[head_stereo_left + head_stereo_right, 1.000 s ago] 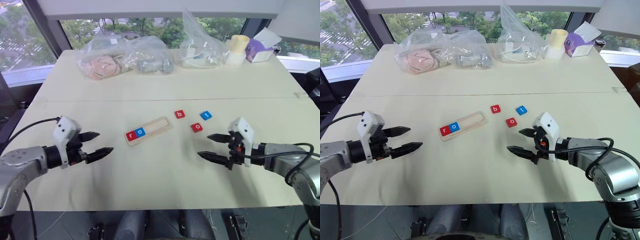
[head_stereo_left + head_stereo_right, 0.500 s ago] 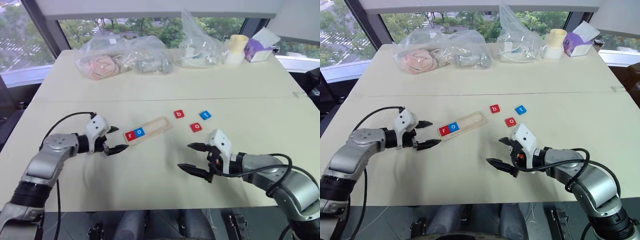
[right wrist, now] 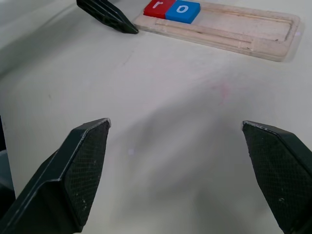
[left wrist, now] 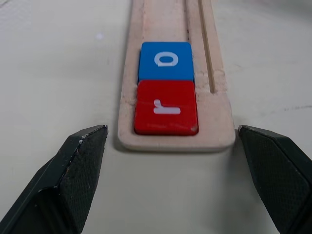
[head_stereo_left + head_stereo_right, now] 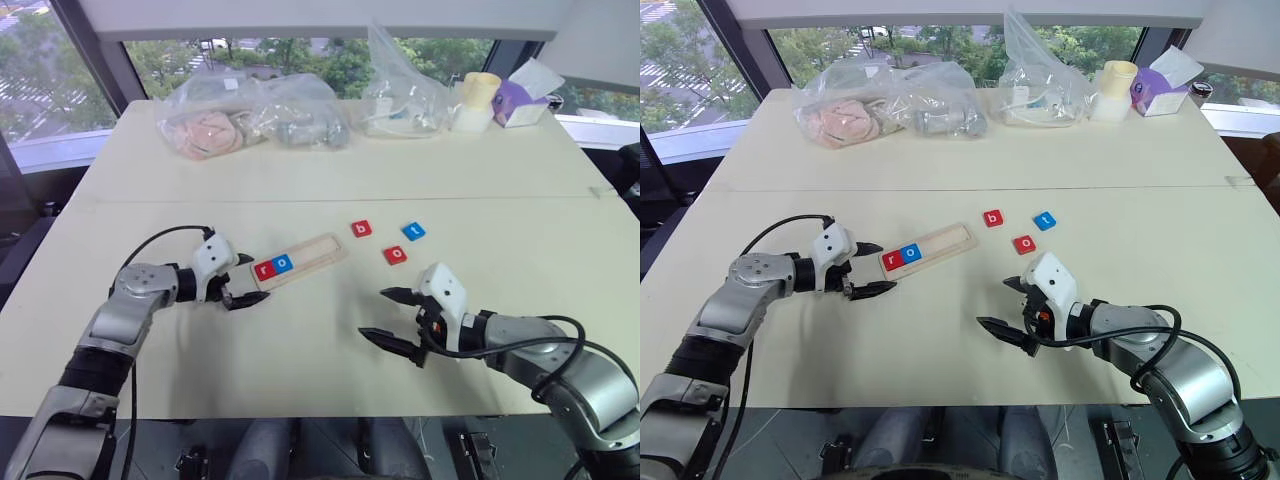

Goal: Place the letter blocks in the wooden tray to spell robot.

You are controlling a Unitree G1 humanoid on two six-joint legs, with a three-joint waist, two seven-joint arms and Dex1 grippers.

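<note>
The tray (image 5: 298, 262) lies left of centre in the head view, red r (image 5: 264, 269) and blue o (image 5: 282, 264) already seated at its left end, likely so the word reads from there. The left gripper (image 5: 241, 280) sits at that end, fingers spread and empty, probably to steady the tray; its tips flank the corners. Loose b (image 5: 360, 229), o (image 5: 395, 255) and t (image 5: 413, 231) wait right of centre. The right gripper (image 5: 386, 316), lower right, is spread and empty.

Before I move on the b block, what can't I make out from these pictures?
- Left gripper to tray: head views leave contact unclear; the left wrist view shows the fingers straddling the tray's end, gap unclear.
- Bags: contents blurred behind crumpled plastic.
- Purple box: print too small.
- Tray's far end: cut off by the left wrist view's edge.
</note>
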